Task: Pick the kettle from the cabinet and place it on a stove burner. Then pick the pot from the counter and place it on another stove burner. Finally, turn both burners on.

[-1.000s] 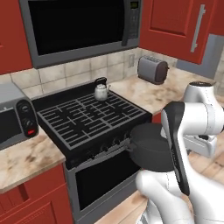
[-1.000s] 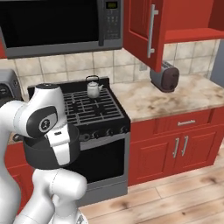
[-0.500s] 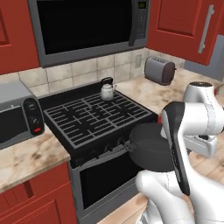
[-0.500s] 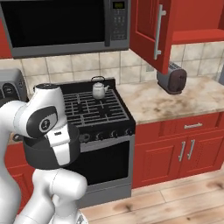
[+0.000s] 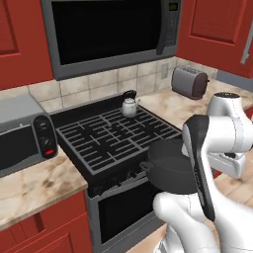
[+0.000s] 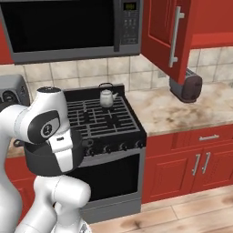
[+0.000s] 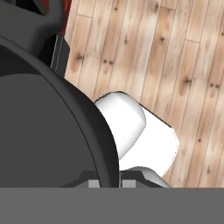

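The gripper (image 7: 105, 181) pinches the rigid, probably weighty pot (image 5: 170, 165) by its near rim, hanging off-centre

You see the kettle (image 5: 129, 105) standing on a rear burner of the black stove (image 5: 113, 141), under the microwave. On the marbled counter (image 6: 182, 109) to the stove's right stands a chrome toaster (image 6: 186, 86); on the other side sits a grey toaster oven (image 5: 22, 133).

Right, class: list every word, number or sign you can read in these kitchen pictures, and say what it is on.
None can be read.
Microwave display: green glow, too blurred.
Microwave buttons: too small.
Toaster oven dials: no legible marks.
Stove knobs: no legible marks.
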